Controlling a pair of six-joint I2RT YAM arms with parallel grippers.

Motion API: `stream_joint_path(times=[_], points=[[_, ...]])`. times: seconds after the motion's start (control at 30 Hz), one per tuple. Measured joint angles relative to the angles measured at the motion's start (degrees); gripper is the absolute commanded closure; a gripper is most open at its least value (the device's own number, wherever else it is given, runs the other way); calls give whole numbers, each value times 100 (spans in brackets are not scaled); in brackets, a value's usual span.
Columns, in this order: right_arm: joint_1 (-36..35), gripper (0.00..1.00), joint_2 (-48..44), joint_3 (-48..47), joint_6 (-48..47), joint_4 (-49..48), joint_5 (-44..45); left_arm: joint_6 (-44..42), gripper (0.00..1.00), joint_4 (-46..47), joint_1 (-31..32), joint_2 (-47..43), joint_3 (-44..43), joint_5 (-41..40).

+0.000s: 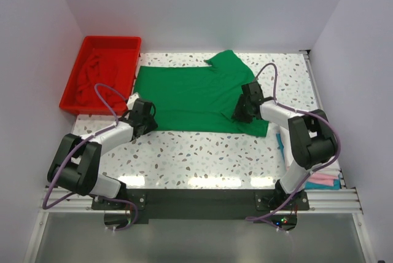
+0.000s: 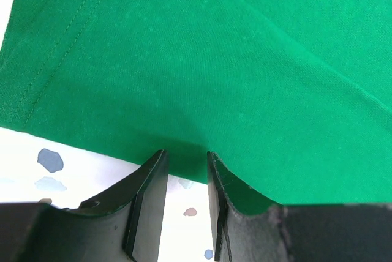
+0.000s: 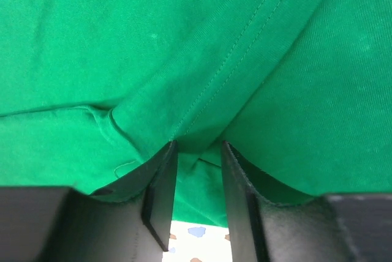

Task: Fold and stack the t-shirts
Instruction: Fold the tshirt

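Lying flat, bright green short-sleeved cloth t-shirt (image 1: 190,97) sits mid white speckled desk (image 1: 202,158), long axis left-right, near edge toward both arms. Right gripper (image 3: 198,152) is closing on a raised fold there at right; left gripper (image 2: 184,163) straddles that edge at left, grasp can't tell.
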State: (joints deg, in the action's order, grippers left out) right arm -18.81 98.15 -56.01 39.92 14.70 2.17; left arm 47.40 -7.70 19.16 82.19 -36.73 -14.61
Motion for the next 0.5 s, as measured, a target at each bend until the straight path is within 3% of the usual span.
stream_joint_path(times=[0.03, 0.07, 0.17, 0.5], points=[[0, 70, 15, 0, 11, -15, 0, 0, 64, 2, 0, 0, 4, -2], [-2, 82, 22, 0, 17, -24, 2, -2, 64, 4, 0, 0, 9, -9], [-2, 94, 61, -13, 52, -46, 11, -2, 64, 4, 0, 0, 15, -22], [-4, 100, 199, -310, 63, -52, 11, -2, 64, 15, 0, 0, 79, -50]])
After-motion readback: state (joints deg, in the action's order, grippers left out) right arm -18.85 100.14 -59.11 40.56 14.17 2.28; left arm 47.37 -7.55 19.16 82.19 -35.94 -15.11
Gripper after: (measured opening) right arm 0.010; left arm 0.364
